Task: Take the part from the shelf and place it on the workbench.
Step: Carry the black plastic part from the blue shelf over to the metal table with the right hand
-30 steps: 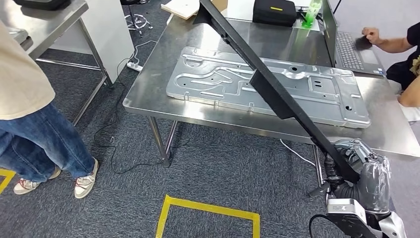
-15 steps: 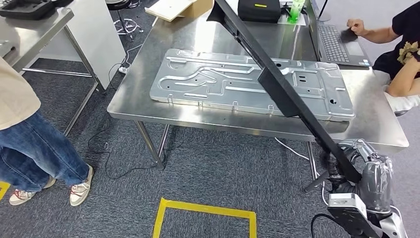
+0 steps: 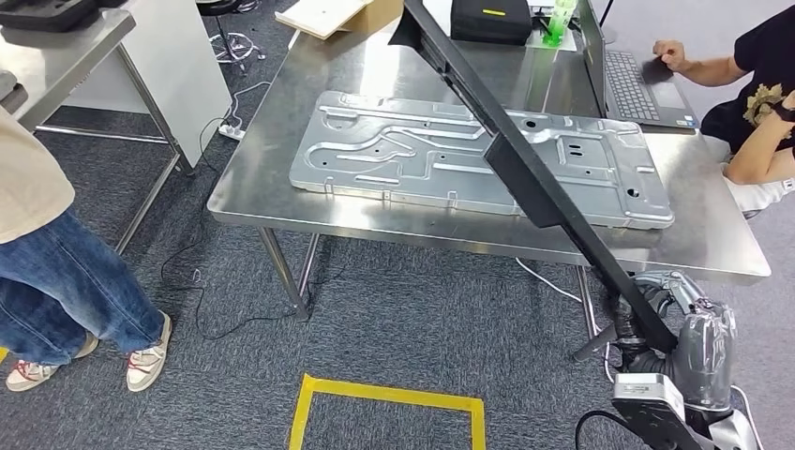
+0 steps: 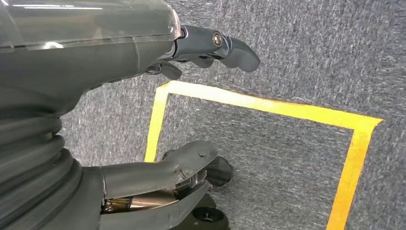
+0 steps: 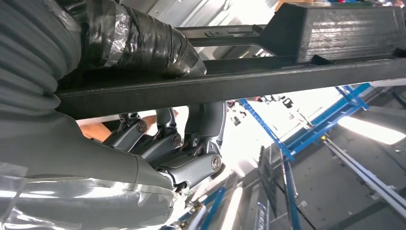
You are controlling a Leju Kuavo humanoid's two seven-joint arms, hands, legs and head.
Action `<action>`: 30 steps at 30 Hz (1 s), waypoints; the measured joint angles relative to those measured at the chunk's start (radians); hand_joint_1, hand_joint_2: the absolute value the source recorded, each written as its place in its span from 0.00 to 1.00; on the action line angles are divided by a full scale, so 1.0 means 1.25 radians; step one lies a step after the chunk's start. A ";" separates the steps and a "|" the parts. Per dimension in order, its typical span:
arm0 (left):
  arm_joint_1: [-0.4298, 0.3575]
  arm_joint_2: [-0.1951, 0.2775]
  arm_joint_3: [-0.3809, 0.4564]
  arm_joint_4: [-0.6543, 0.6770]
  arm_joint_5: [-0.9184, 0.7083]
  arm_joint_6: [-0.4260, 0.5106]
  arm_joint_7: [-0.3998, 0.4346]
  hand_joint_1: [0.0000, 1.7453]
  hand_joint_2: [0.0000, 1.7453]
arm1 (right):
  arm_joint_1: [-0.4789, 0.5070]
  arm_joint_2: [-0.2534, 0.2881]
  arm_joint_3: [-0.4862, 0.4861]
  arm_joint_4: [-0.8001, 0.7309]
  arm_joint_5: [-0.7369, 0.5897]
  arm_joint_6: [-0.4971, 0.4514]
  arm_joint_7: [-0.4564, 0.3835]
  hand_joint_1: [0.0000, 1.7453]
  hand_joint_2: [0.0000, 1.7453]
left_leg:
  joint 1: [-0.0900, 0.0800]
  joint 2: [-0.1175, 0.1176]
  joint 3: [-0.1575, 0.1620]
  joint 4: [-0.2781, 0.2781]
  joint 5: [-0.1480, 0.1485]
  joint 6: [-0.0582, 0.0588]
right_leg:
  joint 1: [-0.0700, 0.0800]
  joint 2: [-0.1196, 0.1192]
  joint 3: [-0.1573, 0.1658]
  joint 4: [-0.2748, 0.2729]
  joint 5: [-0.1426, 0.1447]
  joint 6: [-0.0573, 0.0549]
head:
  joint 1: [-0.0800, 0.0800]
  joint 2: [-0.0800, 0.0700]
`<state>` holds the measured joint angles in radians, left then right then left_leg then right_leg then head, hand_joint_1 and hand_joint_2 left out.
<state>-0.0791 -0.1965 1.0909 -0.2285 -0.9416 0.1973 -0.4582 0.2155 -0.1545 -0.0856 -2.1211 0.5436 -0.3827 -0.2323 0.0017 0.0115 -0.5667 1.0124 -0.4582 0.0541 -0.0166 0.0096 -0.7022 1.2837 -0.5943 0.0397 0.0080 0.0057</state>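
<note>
right hand (image 3: 677, 330) wraps the lower end of the long black bar-shaped part (image 3: 525, 178), which slants up and away from it over the steel workbench (image 3: 272, 178) and embossed silver metal panel (image 3: 412, 155). left hand (image 4: 143, 110) spread, holding nothing, above yellow floor tape (image 4: 268, 108).

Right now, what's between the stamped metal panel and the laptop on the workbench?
Bare steel workbench top, head view; the long black part crosses over the metal panel, short of the laptop.
</note>
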 joint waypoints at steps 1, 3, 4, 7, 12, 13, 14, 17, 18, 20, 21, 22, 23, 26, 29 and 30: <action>0.000 0.000 0.000 0.000 0.000 0.000 0.000 0.00 1.00 | 0.001 0.001 0.000 0.001 0.000 0.000 0.000 1.00 1.00 | 0.000 0.000 0.000 0.001 -0.001 -0.001 | -0.003 -0.001 0.001 -0.002 0.011 0.003 | 0.000 0.000; 0.000 0.000 0.000 0.000 0.000 -0.001 0.000 0.00 1.00 | 0.002 0.002 0.000 0.003 0.000 0.000 0.000 1.00 1.00 | 0.002 0.000 0.001 0.004 -0.003 -0.005 | -0.010 -0.006 0.044 -0.086 0.061 0.007 | 0.000 0.000; 0.000 0.000 0.000 0.000 0.000 -0.001 0.000 0.00 1.00 | 0.002 0.003 0.000 0.003 0.000 0.000 0.000 1.00 1.00 | 0.002 0.000 0.001 0.006 -0.006 -0.009 | -0.011 -0.008 0.070 -0.137 0.080 0.008 | 0.000 0.000; 0.000 0.000 0.000 0.000 0.000 -0.001 -0.001 0.00 1.00 | 0.003 0.005 0.000 0.003 0.000 -0.001 -0.002 1.00 1.00 | -0.001 -0.001 0.002 0.009 -0.009 -0.024 | -0.004 -0.008 0.099 -0.199 0.091 -0.004 | 0.000 0.000; -0.001 0.000 0.000 0.000 -0.006 -0.011 -0.005 0.00 1.00 | 0.003 0.006 0.000 0.003 0.000 -0.002 -0.003 1.00 1.00 | 0.006 -0.002 -0.030 0.087 -0.061 -0.042 | -0.002 -0.006 0.102 -0.207 0.095 -0.033 | -0.001 0.000; 0.000 0.000 0.000 0.000 -0.008 -0.014 -0.005 0.00 1.00 | 0.003 0.007 0.000 0.003 0.000 -0.002 -0.003 1.00 1.00 | 0.006 -0.003 -0.054 0.139 -0.087 -0.042 | 0.000 -0.006 0.102 -0.207 0.095 -0.037 | -0.001 0.000; 0.001 0.000 0.000 0.000 -0.009 -0.019 -0.006 0.00 1.00 | 0.003 0.007 0.000 0.003 0.000 -0.002 -0.004 1.00 1.00 | 0.006 -0.003 -0.079 0.191 -0.107 -0.042 | 0.003 -0.006 0.102 -0.206 0.094 -0.040 | -0.001 0.000; 0.003 0.000 0.000 0.000 -0.015 -0.031 -0.008 0.00 1.00 | 0.004 0.007 0.000 0.004 -0.001 -0.002 -0.004 1.00 1.00 | 0.005 -0.003 -0.093 0.209 -0.086 -0.037 | 0.009 -0.003 0.105 -0.206 0.092 -0.043 | -0.001 0.000; 0.003 0.000 0.000 0.000 -0.018 -0.033 -0.008 0.00 1.00 | 0.004 0.007 0.000 0.004 -0.001 -0.002 -0.004 1.00 1.00 | 0.004 -0.003 -0.072 0.163 -0.057 -0.032 | 0.011 -0.002 0.107 -0.206 0.091 -0.043 | -0.001 0.000; 0.002 0.000 -0.001 0.000 -0.024 -0.034 -0.009 0.00 1.00 | 0.004 0.007 0.000 0.004 -0.002 -0.002 -0.005 1.00 1.00 | 0.000 -0.004 -0.026 0.063 -0.017 -0.022 | 0.013 0.000 0.108 -0.203 0.089 -0.040 | -0.001 0.000; 0.002 0.000 -0.001 0.000 -0.027 -0.035 -0.009 0.00 1.00 | 0.004 0.007 0.000 0.004 -0.002 -0.002 -0.005 1.00 1.00 | -0.003 -0.005 -0.013 0.033 -0.009 -0.019 | 0.013 0.001 0.108 -0.203 0.088 -0.037 | -0.001 0.000; 0.002 0.000 -0.002 0.000 -0.028 -0.035 -0.010 0.00 1.00 | 0.004 0.007 0.000 0.004 -0.003 -0.002 -0.005 1.00 1.00 | -0.005 -0.005 -0.008 0.020 -0.010 -0.017 | 0.013 0.001 0.106 -0.202 0.088 -0.033 | -0.001 0.000; 0.002 0.000 -0.002 0.000 -0.030 -0.035 -0.010 0.00 1.00 | 0.004 0.008 0.000 0.004 -0.003 -0.002 -0.005 1.00 1.00 | -0.006 -0.005 -0.007 0.015 -0.009 -0.016 | 0.012 0.001 0.105 -0.202 0.088 -0.029 | -0.001 0.000; 0.003 0.000 -0.004 0.000 -0.034 -0.035 -0.010 0.00 1.00 | 0.005 0.008 0.000 0.004 -0.003 -0.002 -0.006 1.00 1.00 | -0.001 -0.004 -0.002 0.001 0.000 -0.005 | 0.010 0.000 0.096 -0.180 0.070 -0.018 | -0.001 0.000; 0.001 0.000 -0.007 0.000 -0.036 -0.035 -0.011 0.00 1.00 | 0.007 0.008 0.000 0.004 -0.005 -0.002 -0.007 1.00 1.00 | 0.000 -0.002 0.001 -0.005 0.003 0.000 | 0.004 -0.002 0.035 -0.051 0.003 -0.008 | -0.001 0.000; 0.002 0.000 -0.007 0.000 -0.037 -0.035 -0.011 0.00 1.00 | 0.008 0.008 0.000 0.004 -0.005 -0.002 -0.007 1.00 1.00 | 0.000 -0.002 0.001 -0.005 0.003 0.000 | 0.002 -0.003 0.015 -0.013 -0.009 -0.005 | 0.000 0.000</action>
<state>-0.0771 -0.1968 1.0821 -0.2285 -0.9874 0.1537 -0.4715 0.2252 -0.1450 -0.0858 -2.1165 0.5371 -0.3853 -0.2405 0.0012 0.0089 -0.5657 1.0067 -0.4549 0.0538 -0.0141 0.0062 -0.6839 1.2680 -0.6055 0.0338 0.0074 0.0057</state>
